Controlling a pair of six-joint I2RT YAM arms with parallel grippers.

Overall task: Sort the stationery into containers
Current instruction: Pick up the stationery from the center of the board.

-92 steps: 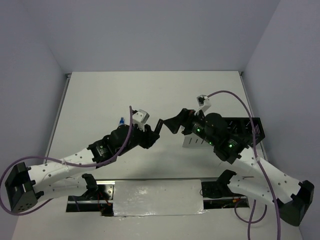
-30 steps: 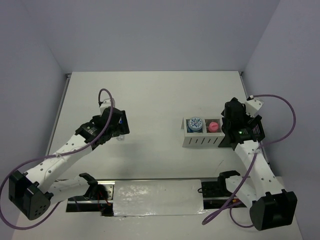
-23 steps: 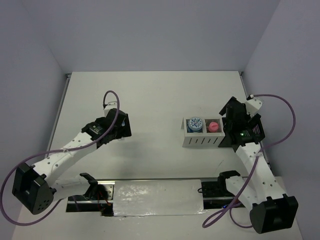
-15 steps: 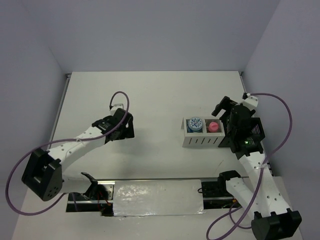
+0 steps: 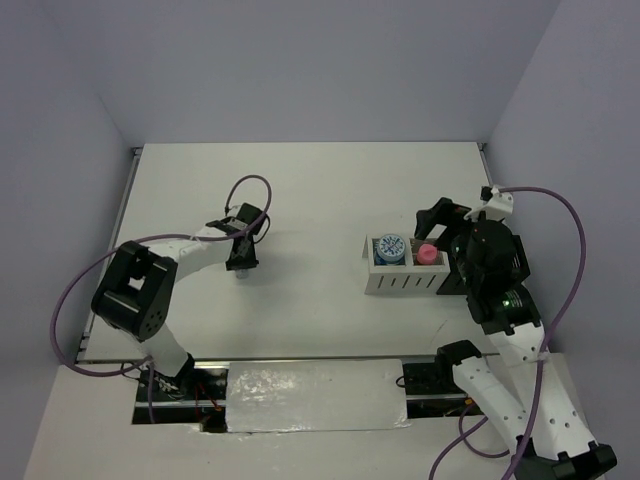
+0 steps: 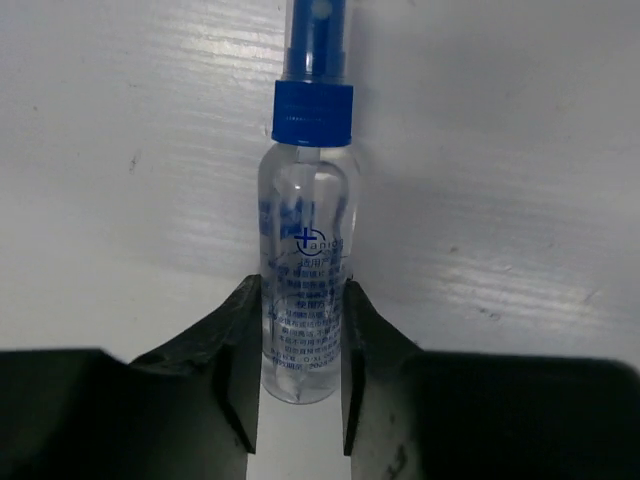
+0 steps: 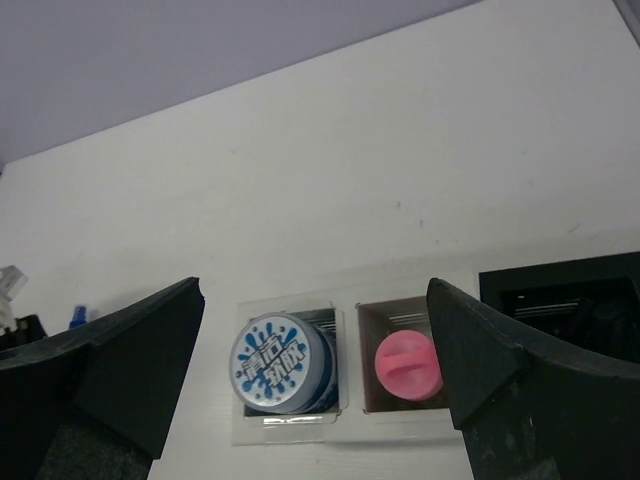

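Since half a second ago the left arm has folded back toward its base and the left gripper [image 6: 300, 292] has settled around the tiny clear blue-capped bottle [image 6: 305, 235], while the right arm has drawn nearer and higher beside the white slatted organizer [image 5: 401, 282]. That bottle lies flat on the desk [image 5: 320, 190], well to the left of the organizer, cap pointing away from the wrist. Both left fingers [image 6: 236, 360] press against its clear sides, pinching it. The right gripper [image 7: 312, 300] hangs above the organizer with its fingers [image 7: 135, 355] spread wide and nothing between them. Inside the organizer, the round grey-blue dotted-lid tin [image 5: 388, 248] fills the left compartment and the pink tube [image 5: 428, 253] stands in the right one. Just right of the organizer sits the black mesh box [image 7: 560, 272]
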